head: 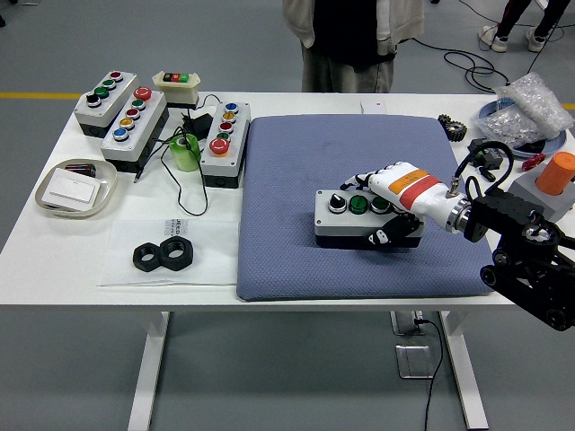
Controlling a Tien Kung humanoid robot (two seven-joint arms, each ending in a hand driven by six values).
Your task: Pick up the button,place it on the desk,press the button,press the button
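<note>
A grey button box (346, 220) with a black knob and green buttons on top rests on the blue mat (287, 180), right of its middle. My right hand (388, 205), white with an orange band, is wrapped over the box's right end, fingers across the top and thumb on the front side. The box's right end is hidden under the hand. My left arm is out of view.
Three more button boxes (135, 121) and a green tape roll (186, 151) stand at the back left. A dish (76, 187) and black nuts (163, 255) lie at the left. A person (350, 40) stands at the far side. An orange cylinder (555, 172) and bagged parts (530, 103) are at right.
</note>
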